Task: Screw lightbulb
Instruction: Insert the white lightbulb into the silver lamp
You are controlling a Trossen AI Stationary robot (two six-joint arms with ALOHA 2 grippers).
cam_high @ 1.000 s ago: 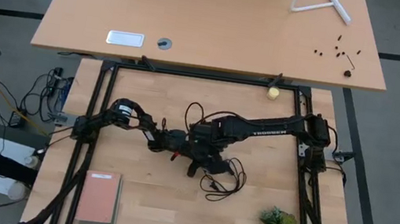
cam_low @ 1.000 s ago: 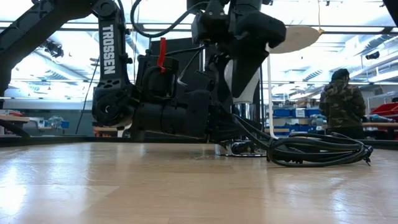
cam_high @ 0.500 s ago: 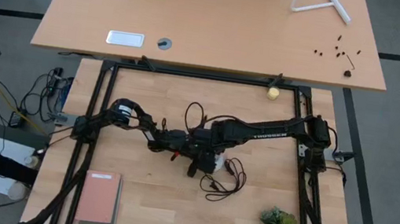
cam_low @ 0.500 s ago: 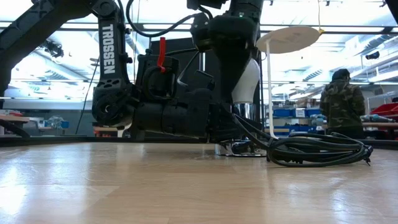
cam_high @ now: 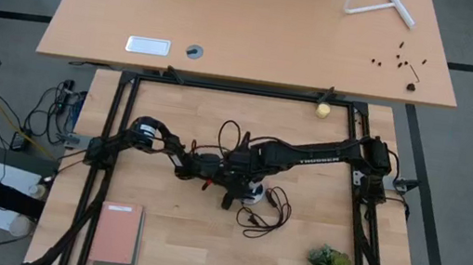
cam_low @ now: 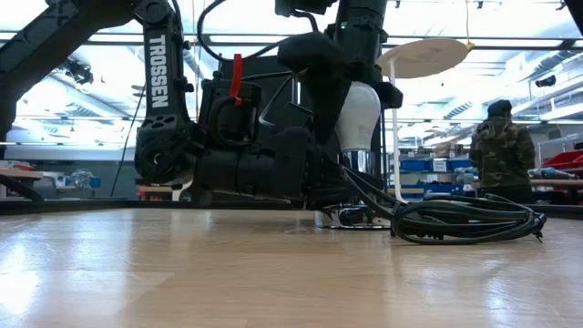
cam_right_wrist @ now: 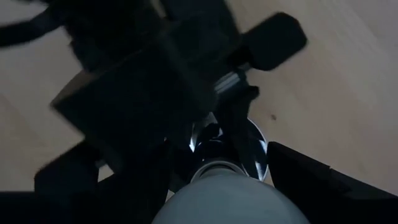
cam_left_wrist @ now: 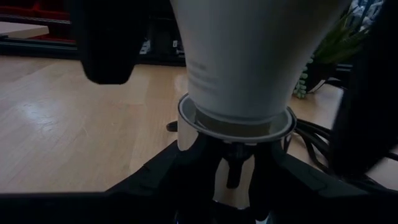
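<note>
Two dark arms meet at the middle of the wooden tabletop (cam_high: pixel 166 225), where the job is under way. The left arm (cam_high: pixel 138 132) lies low across the boards, its claw (cam_left_wrist: pixel 233 177) clenched on the silver socket (cam_left_wrist: pixel 186 115) to hold it steady. The right arm (cam_high: pixel 318 151) reaches in from the other side, its claw (cam_low: pixel 351 100) grasping the lightbulb (cam_low: pixel 360 114) from above. A black cord (cam_low: pixel 465 223) lies coiled just beside the socket.

Over the past second the right wrist has rolled round, and the white lightbulb, which stood upright in the level view a moment ago, still does. Its narrow base sits inside the socket's ring, with the left claw's fingers (cam_left_wrist: pixel 155 180) flanking it below. That turn suggests the threading is in progress; how deep the base has gone cannot be told, so more twists look likely.

White capitals reading "TROSSEN" (cam_low: pixel 158 68) run down the left arm's upright link. Faint printed lines show on the lightbulb.
</note>
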